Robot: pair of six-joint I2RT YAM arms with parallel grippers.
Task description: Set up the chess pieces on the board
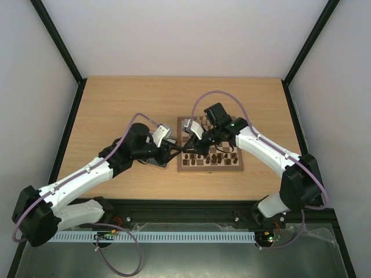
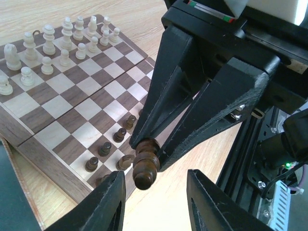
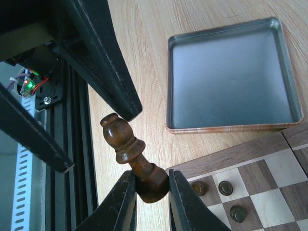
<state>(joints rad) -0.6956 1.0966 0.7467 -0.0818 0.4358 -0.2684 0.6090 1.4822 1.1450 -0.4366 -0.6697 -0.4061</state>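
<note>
currently: dark piece, base clamped in right gripper, held just off the board's left edge; long axis points head-first into left gripper, standing open, flanking it without touching.

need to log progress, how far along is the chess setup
Done: cream pieces stand in two rows; dark pawns line the board's near side; the tray is empty. In hand: right gripper grips one dark piece, left gripper open. Left: placing it.
</note>
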